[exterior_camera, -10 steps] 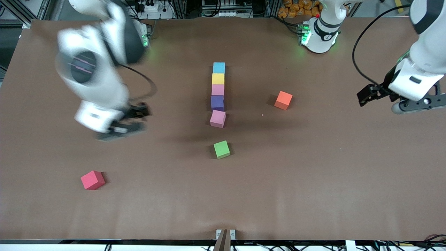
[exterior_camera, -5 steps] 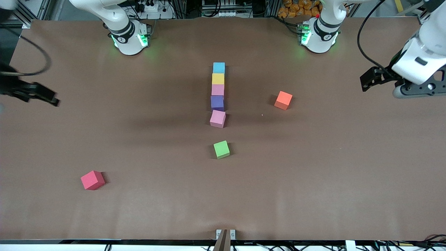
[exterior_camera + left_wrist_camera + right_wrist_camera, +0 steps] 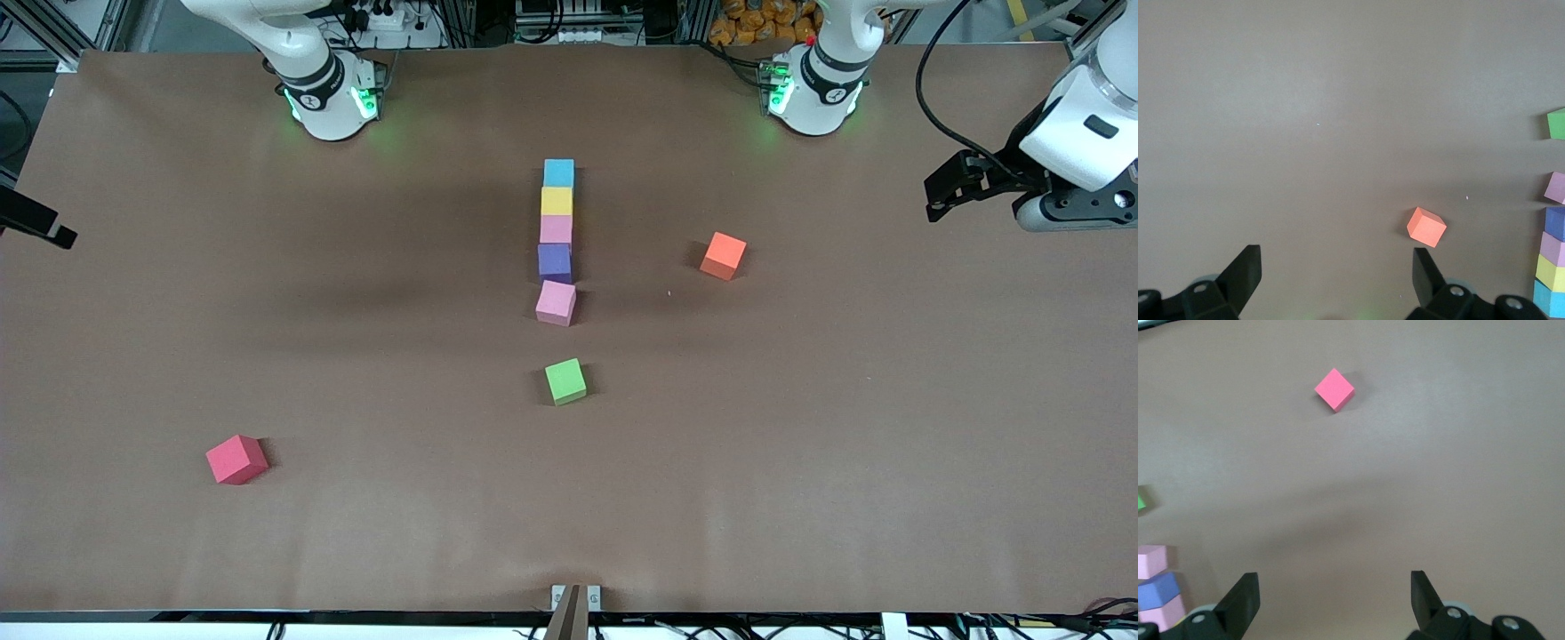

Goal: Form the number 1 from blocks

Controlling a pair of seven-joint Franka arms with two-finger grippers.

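On the brown bench (image 3: 800, 444), four blocks sit in a touching line running toward the front camera: light blue block (image 3: 558, 172), yellow block (image 3: 556, 201), pink block (image 3: 556, 229), purple block (image 3: 554, 261). A second pink block (image 3: 556, 302) sits just at the purple one's 6 o'clock, slightly askew. The green block (image 3: 565, 381) lies apart, farther toward 6 o'clock. The orange block (image 3: 723, 255) lies at the row's 3 o'clock, the red block (image 3: 236, 459) well off at 8 o'clock.

The left gripper (image 3: 944, 191) hangs over the bench's edge at the left arm's end, jaws spread wide, holding nothing. The right gripper (image 3: 1333, 597) waits at the opposite end, jaws likewise wide apart and empty.
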